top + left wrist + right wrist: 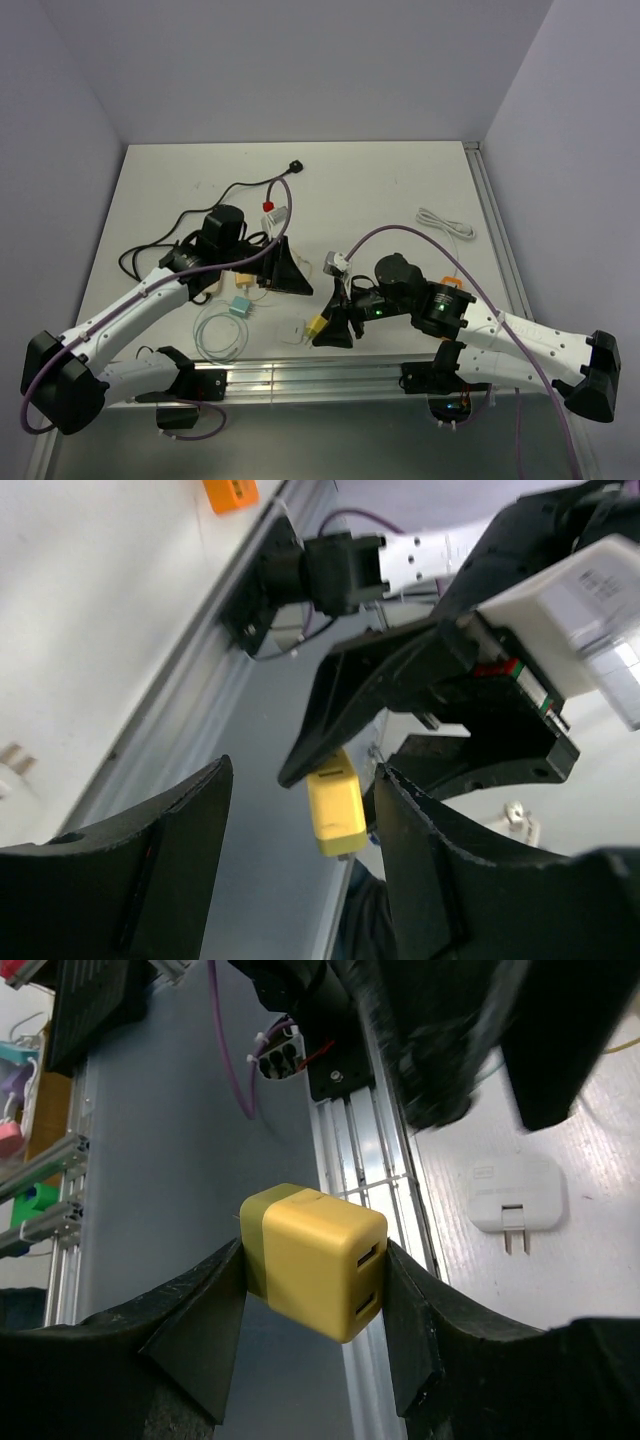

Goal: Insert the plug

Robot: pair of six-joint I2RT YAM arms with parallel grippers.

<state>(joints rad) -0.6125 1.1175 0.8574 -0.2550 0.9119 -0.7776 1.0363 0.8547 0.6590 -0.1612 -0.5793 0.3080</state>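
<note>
Right gripper (313, 1257) clamped on the yellow plastic charger cube (330, 1260), one finger on each flank. The cube's two-slot face is turned outward and its prongs show. It hangs clear of the table, over the aluminium rail (375, 1175) below the fingers. Just beyond the fingertips, a flat white plastic adapter (515, 1192) lies on the tabletop, prongs showing, untouched. Opposite and near, the left gripper (303, 778) faces it with fingers apart and nothing between them. Farther behind the left gripper sit a small teal adapter (240, 307) and a thin coiled cable (220, 335). Judged progress: the pickup is done. The cube has nothing mated to it, so the whole insertion remains.
</note>
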